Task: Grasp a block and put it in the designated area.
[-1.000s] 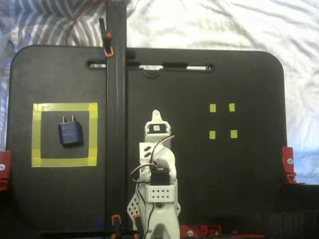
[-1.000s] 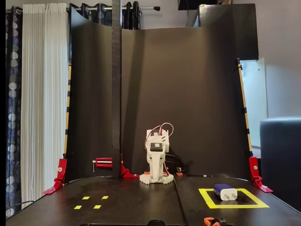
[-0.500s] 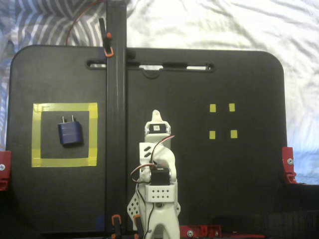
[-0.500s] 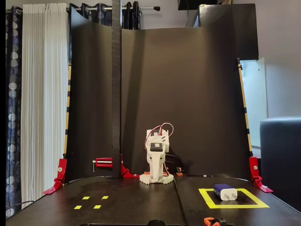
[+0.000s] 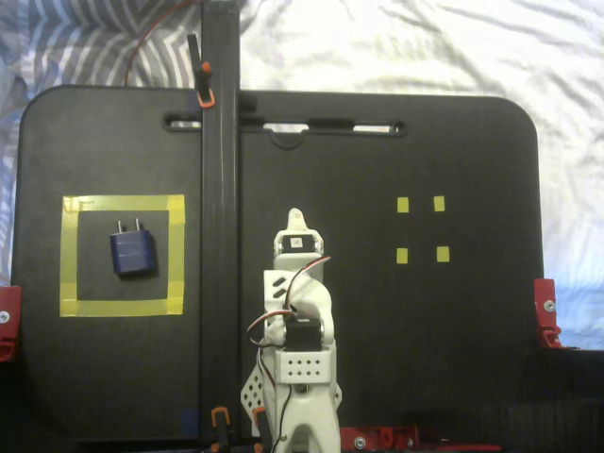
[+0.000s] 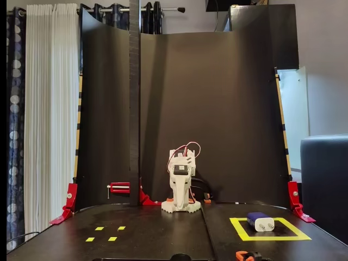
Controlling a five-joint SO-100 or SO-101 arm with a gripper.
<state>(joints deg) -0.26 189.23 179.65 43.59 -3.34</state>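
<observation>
Black desk [image 6: 152,234] w/ a dark backdrop behind. Nearest in a fixed view, the block [image 6: 260,221] lies inside the designated area [image 6: 239,229], so the task looks done. Further back, arm folded at its base, hand [image 5: 295,219] well apart from block; can't tell if open or closed.

Your arm [image 5: 300,321] is white printed plastic with black servo blocks set into its joints. Red and black wires loop out along its side and over its top [image 6: 187,149]. One white bracket shows a grid of small holes, and the base has orange tabs at its feet.
</observation>
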